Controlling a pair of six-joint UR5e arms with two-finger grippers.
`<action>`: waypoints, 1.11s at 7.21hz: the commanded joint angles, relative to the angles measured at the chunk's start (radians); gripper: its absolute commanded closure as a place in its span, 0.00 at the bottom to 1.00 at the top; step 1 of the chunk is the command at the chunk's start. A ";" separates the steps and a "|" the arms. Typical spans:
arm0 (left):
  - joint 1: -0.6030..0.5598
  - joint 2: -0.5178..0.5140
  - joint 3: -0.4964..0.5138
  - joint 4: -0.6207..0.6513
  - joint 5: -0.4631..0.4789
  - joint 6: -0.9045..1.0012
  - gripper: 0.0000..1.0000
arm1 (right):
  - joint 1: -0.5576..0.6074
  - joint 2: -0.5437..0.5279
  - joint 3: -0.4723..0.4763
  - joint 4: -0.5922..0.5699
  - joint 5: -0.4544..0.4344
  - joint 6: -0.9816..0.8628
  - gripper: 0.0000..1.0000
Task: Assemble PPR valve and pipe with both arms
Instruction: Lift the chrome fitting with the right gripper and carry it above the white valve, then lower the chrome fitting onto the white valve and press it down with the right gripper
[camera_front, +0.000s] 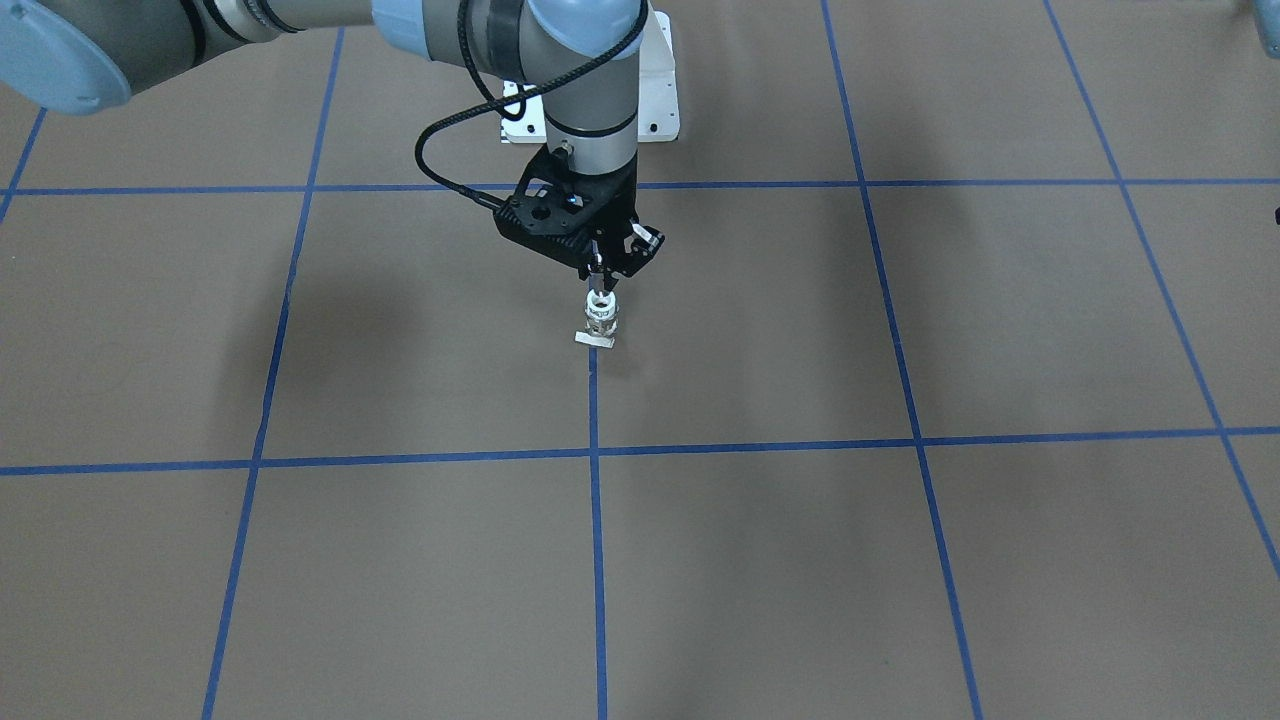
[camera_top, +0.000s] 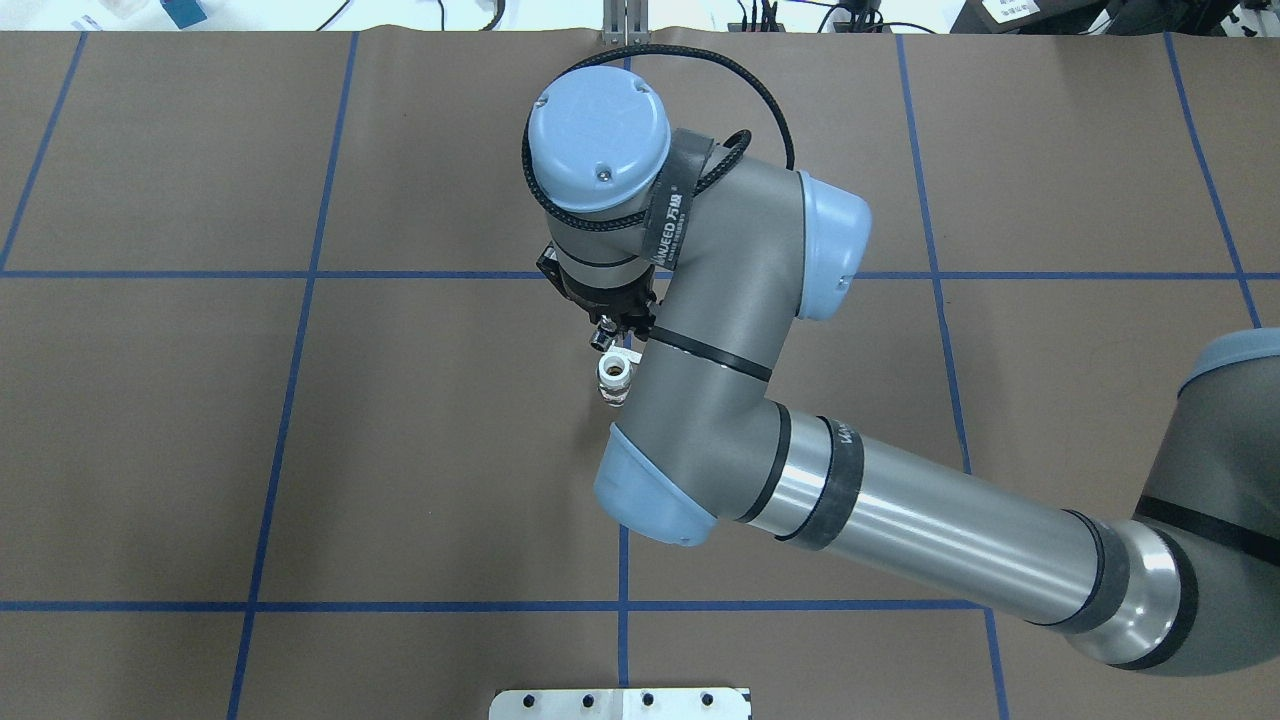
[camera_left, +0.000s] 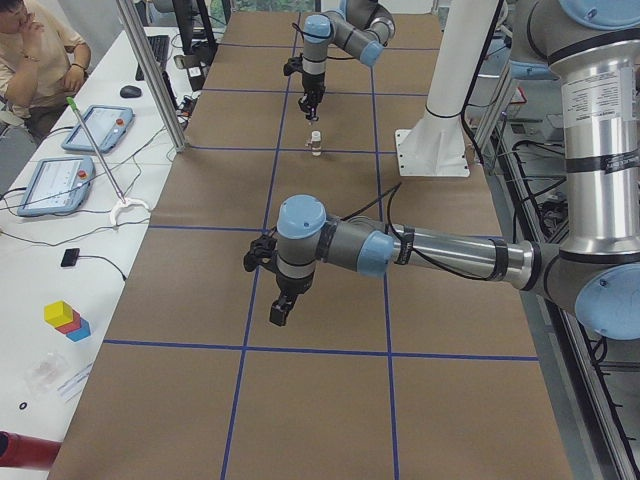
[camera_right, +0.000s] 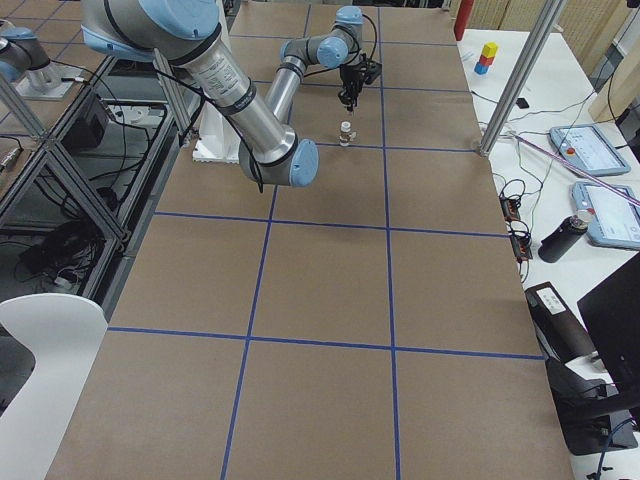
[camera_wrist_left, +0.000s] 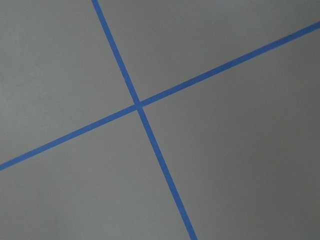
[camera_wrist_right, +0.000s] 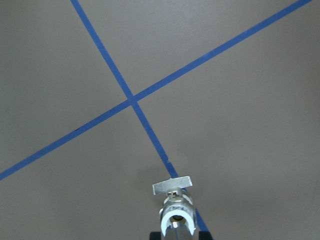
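Blue-taped brown table (camera_front: 780, 560), seated operator (camera_left: 30, 50), coloured blocks (camera_left: 65, 320)

Right gripper (camera_right: 346, 100) over upright valve (camera_right: 345, 133)

Valve (camera_top: 611, 378) half behind right arm (camera_top: 705, 400) (left end effector (camera_left: 281, 310) too small)

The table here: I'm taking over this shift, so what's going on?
The right gripper hangs just above a small valve standing on end on the table, not gripping it. The left gripper hovers farther along the table, with nothing visible in it. A short pipe shows in the right gripper.
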 joint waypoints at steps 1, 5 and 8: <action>0.000 0.000 -0.004 0.000 0.000 -0.001 0.00 | -0.019 0.003 -0.036 -0.001 -0.005 0.007 1.00; 0.000 0.000 -0.004 -0.002 0.000 -0.001 0.00 | -0.048 -0.007 -0.038 -0.001 -0.031 0.007 1.00; 0.000 -0.002 -0.003 -0.002 0.000 -0.001 0.00 | -0.059 -0.010 -0.043 -0.003 -0.038 0.007 1.00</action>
